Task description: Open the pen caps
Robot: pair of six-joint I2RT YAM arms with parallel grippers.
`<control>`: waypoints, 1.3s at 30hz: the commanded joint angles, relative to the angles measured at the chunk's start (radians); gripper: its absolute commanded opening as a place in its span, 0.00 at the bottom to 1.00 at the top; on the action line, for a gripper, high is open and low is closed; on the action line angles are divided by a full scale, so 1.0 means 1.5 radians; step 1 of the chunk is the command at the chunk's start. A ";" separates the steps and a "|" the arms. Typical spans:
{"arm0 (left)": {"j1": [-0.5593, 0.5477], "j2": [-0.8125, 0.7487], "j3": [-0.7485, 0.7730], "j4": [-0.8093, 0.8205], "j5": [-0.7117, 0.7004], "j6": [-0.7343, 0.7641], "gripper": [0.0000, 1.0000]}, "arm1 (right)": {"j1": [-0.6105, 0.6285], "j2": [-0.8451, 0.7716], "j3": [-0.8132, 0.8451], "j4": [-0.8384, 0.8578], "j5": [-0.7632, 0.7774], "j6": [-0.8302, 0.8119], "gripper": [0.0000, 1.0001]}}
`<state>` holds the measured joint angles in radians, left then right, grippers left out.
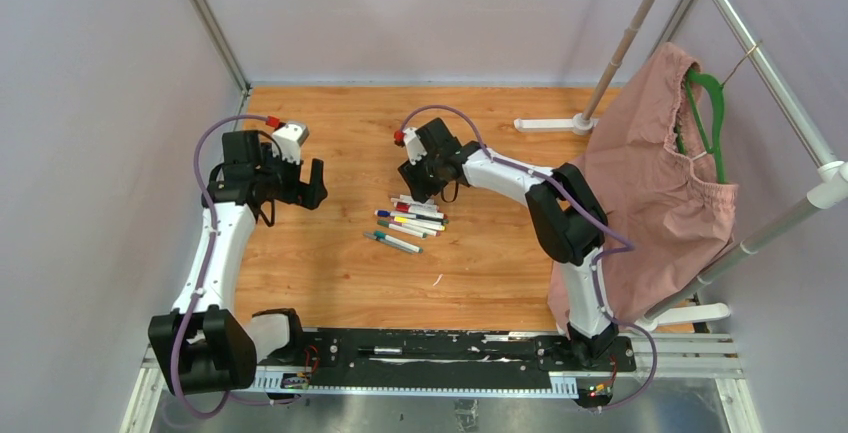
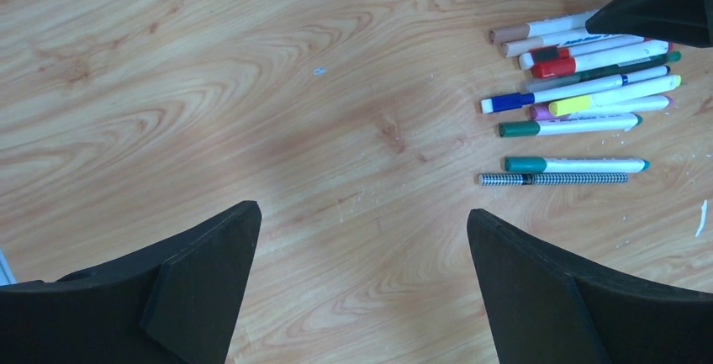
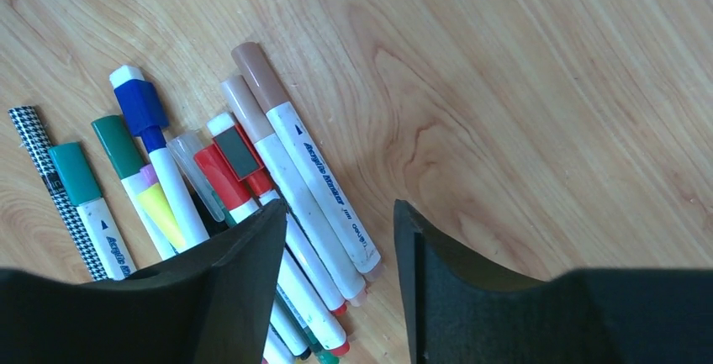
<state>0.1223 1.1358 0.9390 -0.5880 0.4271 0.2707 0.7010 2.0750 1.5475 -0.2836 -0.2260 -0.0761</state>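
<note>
A cluster of white markers (image 1: 410, 221) lies mid-table, caps on. The right wrist view shows two brown pen caps (image 3: 259, 65), a blue one (image 3: 140, 105), green (image 3: 118, 145), teal (image 3: 74, 175), red (image 3: 220, 175) and yellow (image 3: 161, 213). My right gripper (image 3: 339, 213) hangs low over the far side of the cluster, jaws partly apart. The uncapped ends of the two brown-capped markers (image 3: 336, 213) lie in the gap, and the right finger stands apart from them. My left gripper (image 2: 361, 221) is wide open over bare wood, left of the markers (image 2: 580, 103), holding nothing.
A houndstooth-patterned pen (image 2: 551, 179) lies nearest the arms beside the cluster. A pink cloth (image 1: 650, 183) hangs on a green hanger (image 1: 705, 103) from a rack on the right. The rack's white foot (image 1: 550, 123) rests on the wood. A small white scrap (image 1: 437, 279) lies nearby.
</note>
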 commanded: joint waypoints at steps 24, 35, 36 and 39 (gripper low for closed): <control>0.003 -0.040 0.031 -0.034 0.028 0.040 1.00 | 0.015 0.049 0.002 -0.014 0.035 -0.023 0.38; 0.003 -0.032 0.035 -0.039 0.056 0.041 1.00 | 0.034 -0.008 -0.108 0.049 0.073 -0.003 0.13; 0.003 -0.032 0.036 -0.040 0.059 0.041 1.00 | 0.033 -0.010 -0.110 0.052 0.075 -0.002 0.10; 0.003 -0.036 0.037 -0.046 0.075 0.049 1.00 | 0.032 -0.022 -0.107 0.054 0.091 -0.005 0.00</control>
<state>0.1223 1.0908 0.9642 -0.6327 0.4927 0.3264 0.7364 2.0544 1.4174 -0.1555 -0.1368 -0.0902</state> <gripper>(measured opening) 1.000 0.185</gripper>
